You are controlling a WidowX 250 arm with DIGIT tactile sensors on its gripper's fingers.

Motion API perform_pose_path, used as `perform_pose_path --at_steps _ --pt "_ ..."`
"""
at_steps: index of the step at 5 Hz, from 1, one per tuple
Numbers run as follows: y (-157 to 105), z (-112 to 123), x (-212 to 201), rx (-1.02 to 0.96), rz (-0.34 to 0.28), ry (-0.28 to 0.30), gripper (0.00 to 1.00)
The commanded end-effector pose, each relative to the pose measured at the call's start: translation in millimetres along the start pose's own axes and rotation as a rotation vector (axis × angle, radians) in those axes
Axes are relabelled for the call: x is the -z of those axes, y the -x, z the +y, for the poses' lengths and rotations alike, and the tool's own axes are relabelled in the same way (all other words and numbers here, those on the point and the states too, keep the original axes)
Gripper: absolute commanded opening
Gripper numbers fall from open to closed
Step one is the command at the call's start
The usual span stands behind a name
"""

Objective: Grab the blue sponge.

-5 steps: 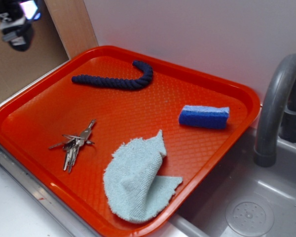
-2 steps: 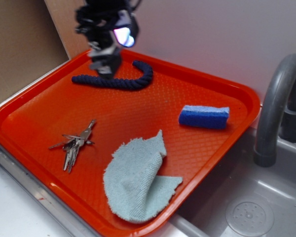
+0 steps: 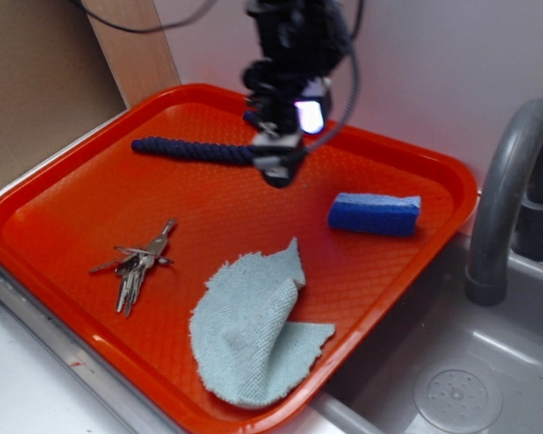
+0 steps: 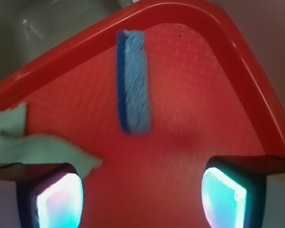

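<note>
The hand (image 3: pixel 279 172) hangs with fingers spread wide and empty in the upper centre of the exterior view, while the blue sponge (image 3: pixel 374 214) lies right of it on the red tray (image 3: pixel 63 208), its long axis running straight ahead in the wrist view.

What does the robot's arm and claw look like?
The arm is black and chunky, with thin black cables looping off it. A small light glows bluish-white on it. In the wrist view, the gripper has two dark fingers with shiny pads glowing teal and pink.
</note>
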State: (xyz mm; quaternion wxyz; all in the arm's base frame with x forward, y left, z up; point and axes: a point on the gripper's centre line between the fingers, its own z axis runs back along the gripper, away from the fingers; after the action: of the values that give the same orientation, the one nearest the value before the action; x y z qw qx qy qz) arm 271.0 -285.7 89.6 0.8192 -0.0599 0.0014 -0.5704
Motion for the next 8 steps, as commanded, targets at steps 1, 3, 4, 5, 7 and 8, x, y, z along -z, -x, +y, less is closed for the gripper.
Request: perform_pose_path --at_steps 1,3,4,5,7,8 --pt "-41 -33 0 0.146 0.037 -0.014 1.0" --pt "-58 -49 16 0.167 0.135 -0.029 1.0" --pt "-56 -46 25 0.067 0.193 -0.034 1.0" --pt "-53 -44 33 0.016 0.255 -0.061 0.0" --pt "-36 -48 -5 -0.192 0.238 -0.129 0.0" --pt "16 -44 -58 -0.43 0.049 -0.068 0.0"
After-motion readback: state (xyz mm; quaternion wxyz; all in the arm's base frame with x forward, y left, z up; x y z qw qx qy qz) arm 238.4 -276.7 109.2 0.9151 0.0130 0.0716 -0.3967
